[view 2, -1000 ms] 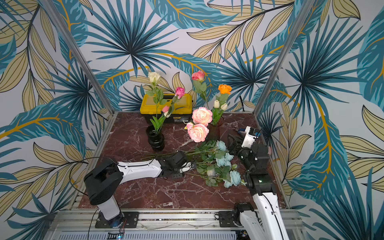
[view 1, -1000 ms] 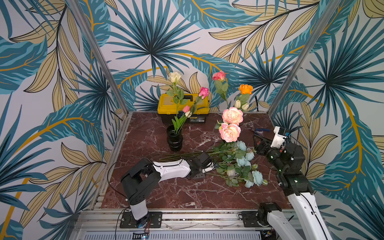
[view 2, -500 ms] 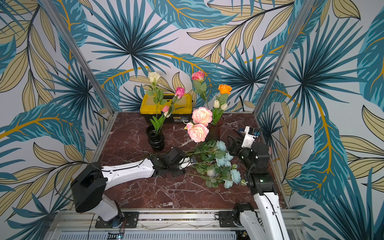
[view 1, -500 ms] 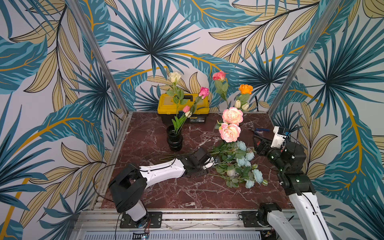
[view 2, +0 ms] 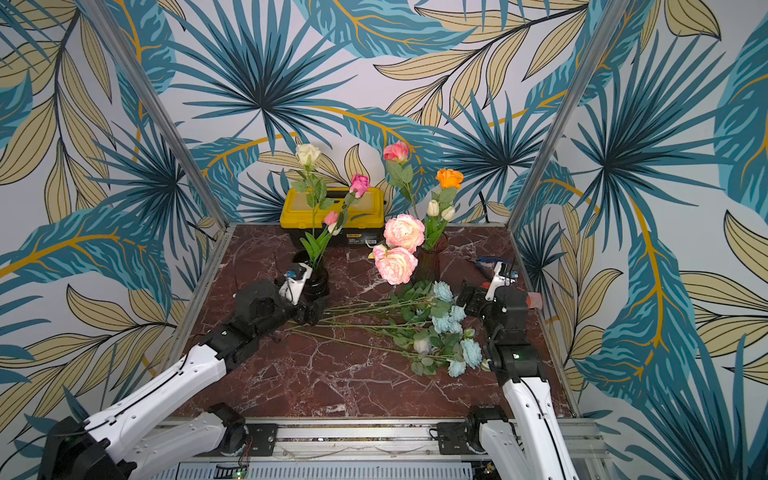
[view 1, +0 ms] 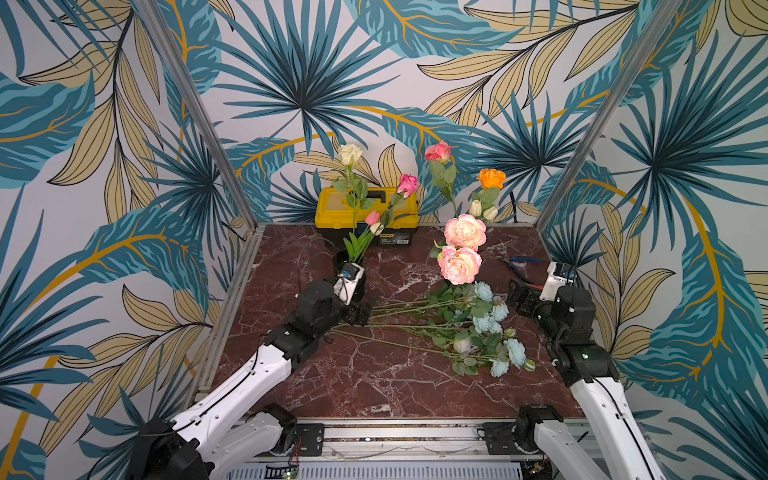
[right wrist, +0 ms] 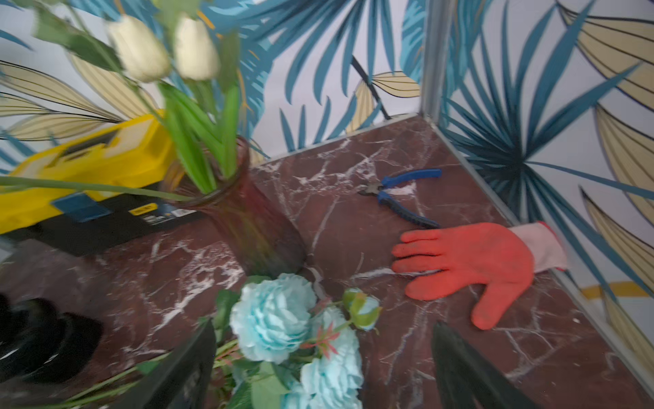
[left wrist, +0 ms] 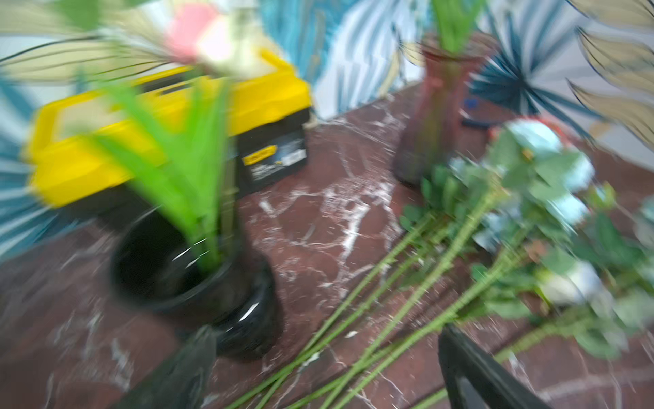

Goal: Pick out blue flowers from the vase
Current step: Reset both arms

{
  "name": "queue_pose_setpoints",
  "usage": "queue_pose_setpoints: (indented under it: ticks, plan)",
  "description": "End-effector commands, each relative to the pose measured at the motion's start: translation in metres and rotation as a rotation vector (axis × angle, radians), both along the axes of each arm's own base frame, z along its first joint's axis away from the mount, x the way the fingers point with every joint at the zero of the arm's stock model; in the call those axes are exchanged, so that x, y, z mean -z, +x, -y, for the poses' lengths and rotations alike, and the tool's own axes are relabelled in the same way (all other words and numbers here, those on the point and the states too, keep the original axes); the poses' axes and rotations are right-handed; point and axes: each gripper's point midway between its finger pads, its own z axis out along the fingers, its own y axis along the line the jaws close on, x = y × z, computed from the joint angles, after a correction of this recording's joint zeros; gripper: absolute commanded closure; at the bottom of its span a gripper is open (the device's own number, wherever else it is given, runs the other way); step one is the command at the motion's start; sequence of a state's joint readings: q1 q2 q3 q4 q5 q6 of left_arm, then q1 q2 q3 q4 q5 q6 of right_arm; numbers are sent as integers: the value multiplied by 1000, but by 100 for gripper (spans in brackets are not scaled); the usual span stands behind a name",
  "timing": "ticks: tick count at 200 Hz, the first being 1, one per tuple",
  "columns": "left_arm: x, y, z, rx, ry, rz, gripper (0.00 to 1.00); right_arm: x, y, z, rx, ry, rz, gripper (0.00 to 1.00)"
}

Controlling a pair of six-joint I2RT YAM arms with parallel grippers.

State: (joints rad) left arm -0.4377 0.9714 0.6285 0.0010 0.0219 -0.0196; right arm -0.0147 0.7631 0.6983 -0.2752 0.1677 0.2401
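Note:
Several blue flowers (view 1: 484,291) (view 2: 442,291) lie flat on the marble table, pale aqua blooms to the right and long green stems (left wrist: 389,283) running left. None of them stands in a vase. My left gripper (view 1: 361,313) (left wrist: 325,340) is open over the cut stem ends, beside the black vase (view 2: 316,278) (left wrist: 170,269), gripping nothing. My right gripper (view 1: 519,297) (right wrist: 323,329) is open just above the uppermost blue blooms (right wrist: 272,317), which show between its fingers. A dark red glass vase (view 2: 428,266) (right wrist: 247,219) stands behind the blooms.
The peach-pink peonies (view 1: 463,249) lean out over the blue blooms. A yellow toolbox (view 1: 365,208) sits at the back wall. Blue-handled pliers (right wrist: 400,198) and an orange glove (right wrist: 470,262) lie at the back right, near my right arm. Metal frame posts edge the table.
My left gripper has drawn back leftward along the stems to their cut ends by the black vase. Both grippers' jaws now stand wider. The flowers have stayed put.

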Motion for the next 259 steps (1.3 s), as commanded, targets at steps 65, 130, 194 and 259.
queue_pose_setpoints:
  ticks: [65,130,194,259]
  plan:
    - [27,9,-170,-725,-17,103,1,74,25,54,220,-143,69,1]
    - [75,10,-196,-764,47,86,1,101,70,4,-97,-109,210,1]
    - [84,38,-171,-609,53,31,0,126,86,-8,-176,-104,160,1]
    - [86,44,-156,-538,12,16,0,126,87,-6,-166,-109,169,1]
